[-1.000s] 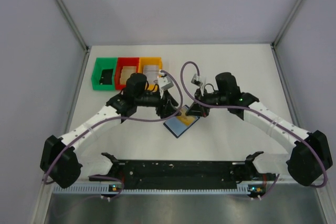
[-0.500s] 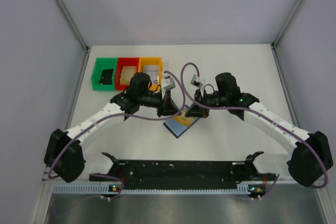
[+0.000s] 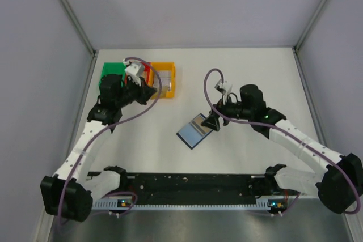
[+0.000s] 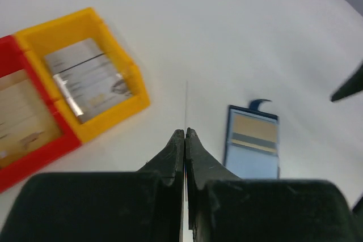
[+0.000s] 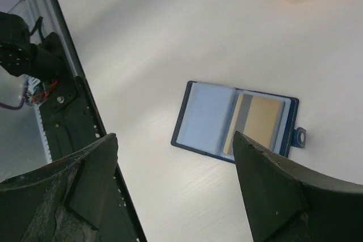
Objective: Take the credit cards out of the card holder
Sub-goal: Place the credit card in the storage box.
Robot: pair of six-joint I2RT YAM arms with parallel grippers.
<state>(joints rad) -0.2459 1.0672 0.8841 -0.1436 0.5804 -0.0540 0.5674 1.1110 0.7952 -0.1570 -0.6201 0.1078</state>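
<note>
The card holder point(image 3: 195, 130) lies open on the white table, a tan credit card point(image 5: 261, 118) with a grey stripe in the panel beside its dark blue tab point(image 5: 300, 137). My right gripper point(image 5: 173, 135) hangs open well above it with nothing between its fingers, at the holder's right end point(image 3: 211, 122) in the top view. My left gripper point(image 4: 185, 134) is shut on a thin credit card point(image 4: 186, 106), seen edge-on as a pale line past the fingertips. It hovers beside the orange bin point(image 4: 122, 103), far left of the holder point(image 4: 252, 143).
Three bins stand in a row at the back left: green point(image 3: 106, 75), red point(image 4: 34, 154) and orange point(image 3: 164, 77). A silvery card point(image 4: 88, 80) lies in the orange one and a tan card point(image 4: 17, 111) in the red one. The black rail point(image 3: 193, 182) runs along the near edge.
My left gripper took a card from my right gripper above the holder and swung back left to the bins. My right gripper opened and drew slightly right of the holder.
</note>
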